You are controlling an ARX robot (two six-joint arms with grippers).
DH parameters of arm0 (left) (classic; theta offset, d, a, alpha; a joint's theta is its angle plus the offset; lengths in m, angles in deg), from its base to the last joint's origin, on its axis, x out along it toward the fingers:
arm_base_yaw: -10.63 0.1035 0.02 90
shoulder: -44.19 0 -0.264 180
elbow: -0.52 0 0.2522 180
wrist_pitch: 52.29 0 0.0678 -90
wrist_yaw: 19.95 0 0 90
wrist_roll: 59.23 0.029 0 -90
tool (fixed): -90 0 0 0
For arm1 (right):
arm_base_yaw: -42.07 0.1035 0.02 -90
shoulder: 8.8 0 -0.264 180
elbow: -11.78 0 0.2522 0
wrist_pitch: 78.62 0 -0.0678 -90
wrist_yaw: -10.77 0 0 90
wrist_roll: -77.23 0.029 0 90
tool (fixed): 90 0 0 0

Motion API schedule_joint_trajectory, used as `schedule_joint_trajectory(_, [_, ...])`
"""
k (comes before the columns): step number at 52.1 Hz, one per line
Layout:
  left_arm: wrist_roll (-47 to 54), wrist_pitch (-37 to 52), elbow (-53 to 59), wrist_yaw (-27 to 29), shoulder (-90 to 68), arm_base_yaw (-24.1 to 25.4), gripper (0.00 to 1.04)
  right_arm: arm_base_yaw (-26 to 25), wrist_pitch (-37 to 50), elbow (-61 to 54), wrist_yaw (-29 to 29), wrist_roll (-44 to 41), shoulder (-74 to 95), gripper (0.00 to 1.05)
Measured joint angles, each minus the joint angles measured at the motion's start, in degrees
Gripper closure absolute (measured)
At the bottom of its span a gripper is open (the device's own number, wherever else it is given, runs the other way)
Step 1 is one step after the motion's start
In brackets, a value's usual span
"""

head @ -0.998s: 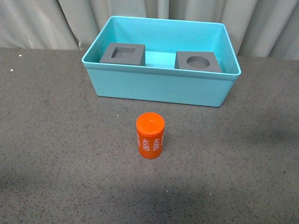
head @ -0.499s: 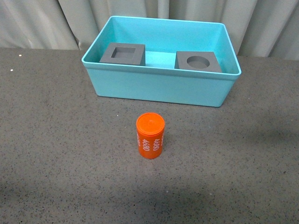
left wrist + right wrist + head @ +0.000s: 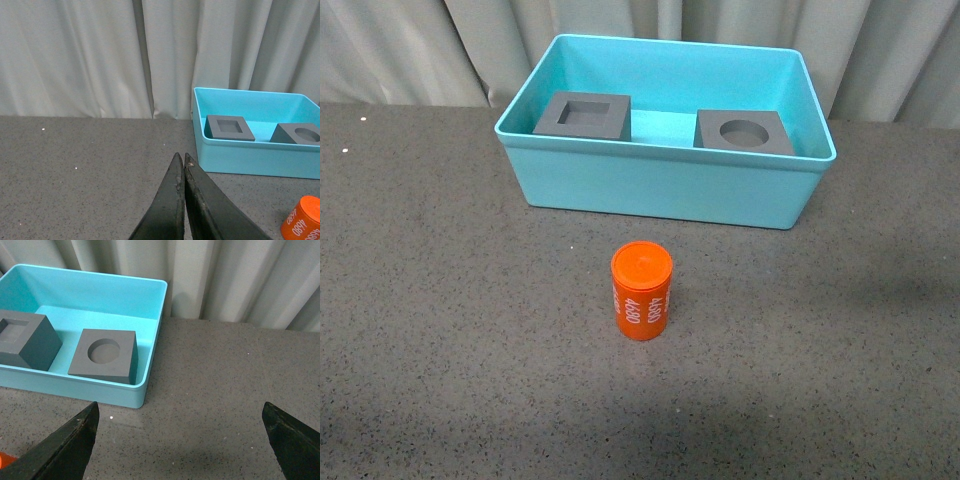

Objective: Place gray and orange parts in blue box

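The blue box stands at the back of the dark table, and it also shows in the left wrist view and the right wrist view. Inside it sit two gray cubes: one with a square recess on the left, one with a round hole on the right. An orange cylinder with white digits stands upright on the table in front of the box. My left gripper is shut and empty, above the table left of the cylinder. My right gripper is open over bare table right of the box.
Gray pleated curtains hang behind the table. The speckled dark tabletop stretches around the box and the cylinder. Neither arm shows in the front view.
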Motion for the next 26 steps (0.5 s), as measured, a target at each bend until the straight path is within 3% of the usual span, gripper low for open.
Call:
schedule_joint_trajectory(8, [0.0, -2.7, 0.0, 0.0, 2.7, 0.0, 1.01, 0.0, 0.0, 0.0, 0.0, 0.0, 0.0, 0.10])
schedule_joint_trajectory(12, [0.0, -11.3, 0.0, 0.0, 9.4, 0.0, 1.01, 0.0, 0.0, 0.0, 0.0, 0.0, 0.0, 0.10])
schedule_joint_trajectory(20, [0.0, -12.2, 0.0, 0.0, 11.8, 0.0, 1.00, 0.0, 0.0, 0.0, 0.0, 0.0, 0.0, 0.10])
schedule_joint_trajectory(26, [0.0, -12.2, 0.0, 0.0, 11.8, 0.0, 0.77, 0.0, 0.0, 0.0, 0.0, 0.0, 0.0, 0.10])
